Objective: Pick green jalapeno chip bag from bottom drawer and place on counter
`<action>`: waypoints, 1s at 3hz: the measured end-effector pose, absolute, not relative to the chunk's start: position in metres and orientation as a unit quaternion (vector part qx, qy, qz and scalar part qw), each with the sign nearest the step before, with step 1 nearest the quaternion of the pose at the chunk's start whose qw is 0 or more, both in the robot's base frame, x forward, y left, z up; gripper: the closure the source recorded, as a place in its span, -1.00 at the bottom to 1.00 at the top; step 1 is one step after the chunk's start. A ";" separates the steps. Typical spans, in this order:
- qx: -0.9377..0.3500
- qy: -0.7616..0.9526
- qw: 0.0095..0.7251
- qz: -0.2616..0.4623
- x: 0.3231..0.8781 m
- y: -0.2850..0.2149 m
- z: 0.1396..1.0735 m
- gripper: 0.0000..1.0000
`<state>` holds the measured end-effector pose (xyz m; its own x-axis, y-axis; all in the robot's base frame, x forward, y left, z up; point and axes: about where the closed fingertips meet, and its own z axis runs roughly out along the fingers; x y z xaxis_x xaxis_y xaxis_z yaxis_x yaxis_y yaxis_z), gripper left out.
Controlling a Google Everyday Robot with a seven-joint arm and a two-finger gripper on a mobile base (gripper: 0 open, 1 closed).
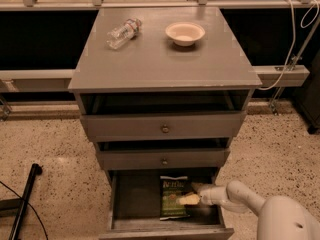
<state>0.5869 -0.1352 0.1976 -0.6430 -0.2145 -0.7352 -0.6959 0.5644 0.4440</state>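
Observation:
The green jalapeno chip bag (170,205) lies flat on the grey floor of the open bottom drawer (135,199), dark top band facing the back. My gripper (192,193) reaches into the drawer from the right, low over the bag's right edge. Its fingers are apart: the yellowish one (188,200) rests on the bag and the pale one (197,186) sits just behind it. The bag is flat, not lifted. The counter (160,64) is the grey cabinet top above.
A clear plastic bottle (122,32) lies on the counter's back left and a white bowl (185,33) stands at the back right. Two upper drawers with knobs (164,128) stick out slightly above the open one. A black pole (25,199) lies on the floor at left.

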 end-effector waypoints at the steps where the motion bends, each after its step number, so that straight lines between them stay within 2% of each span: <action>1: -0.277 0.840 0.298 0.358 0.591 -0.125 0.170 -0.50; 2: -0.278 0.846 0.287 0.353 0.589 -0.114 0.159 -0.50; 3: -0.268 0.857 0.272 0.346 0.588 -0.111 0.139 -0.26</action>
